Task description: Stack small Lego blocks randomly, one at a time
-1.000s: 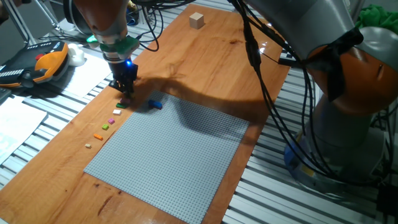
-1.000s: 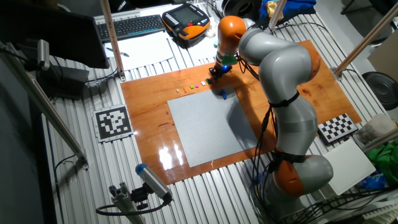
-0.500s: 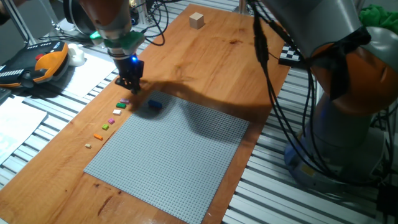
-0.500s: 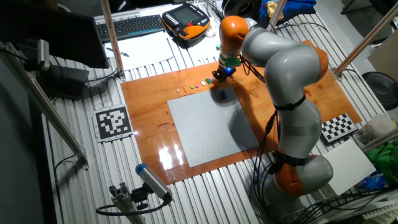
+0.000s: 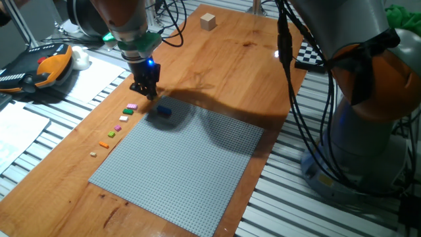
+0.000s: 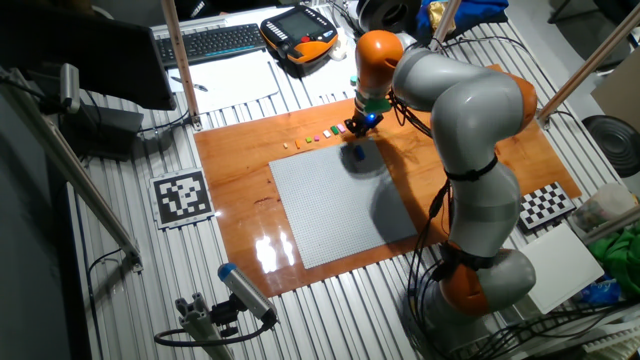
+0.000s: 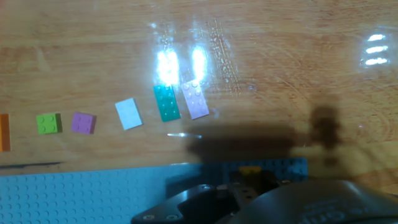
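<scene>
With my gripper (image 5: 147, 92) hovering, closed on something, a row of loose small Lego blocks (image 7: 129, 114) lay ahead and the blue block (image 5: 164, 111) sat beside it on the baseplate (image 5: 184, 164), so most stacking remained, I judged.

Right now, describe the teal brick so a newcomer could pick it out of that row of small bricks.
Find the big grey baseplate on the wooden table; a row of tiny bricks runs along its edge on the bare wood. The teal brick sits near the row's gripper end, between a white brick and a lilac brick. It is the only dark blue-green one, long like the lilac beside it.
</scene>
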Motion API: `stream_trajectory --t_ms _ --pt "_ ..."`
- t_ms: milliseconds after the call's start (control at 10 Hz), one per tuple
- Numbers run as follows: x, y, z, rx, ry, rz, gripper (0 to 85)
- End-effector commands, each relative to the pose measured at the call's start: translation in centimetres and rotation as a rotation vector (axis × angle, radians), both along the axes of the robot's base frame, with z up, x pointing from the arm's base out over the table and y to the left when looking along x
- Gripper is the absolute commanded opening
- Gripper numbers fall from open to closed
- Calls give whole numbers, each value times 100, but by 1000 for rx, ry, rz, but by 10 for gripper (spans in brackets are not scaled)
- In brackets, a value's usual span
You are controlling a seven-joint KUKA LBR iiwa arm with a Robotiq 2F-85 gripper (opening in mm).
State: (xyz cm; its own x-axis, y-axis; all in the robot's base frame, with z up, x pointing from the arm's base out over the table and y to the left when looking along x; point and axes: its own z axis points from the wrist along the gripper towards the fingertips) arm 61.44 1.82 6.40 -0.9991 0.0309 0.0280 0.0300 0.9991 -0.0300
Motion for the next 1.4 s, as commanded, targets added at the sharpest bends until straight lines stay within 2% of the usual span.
stream_trajectory --t_ms 0,200,300,500,600,700,900,1100,1200,1300 --pt "9 2 0 -3 0 0 0" --pt "9 2 0 -2 6 0 0" --pt "9 2 0 -2 0 0 0" --pt "9 2 0 30 -3 15 0" --pt "9 2 0 39 -18 20 0" --pt "9 2 0 40 -32 23 0" --pt "-7 4 11 21 -26 36 0" --pt "-211 27 109 -1 -19 25 0" --pt "-291 17 108 -10 -21 25 0" --pt "-319 17 77 -6 -15 23 0"
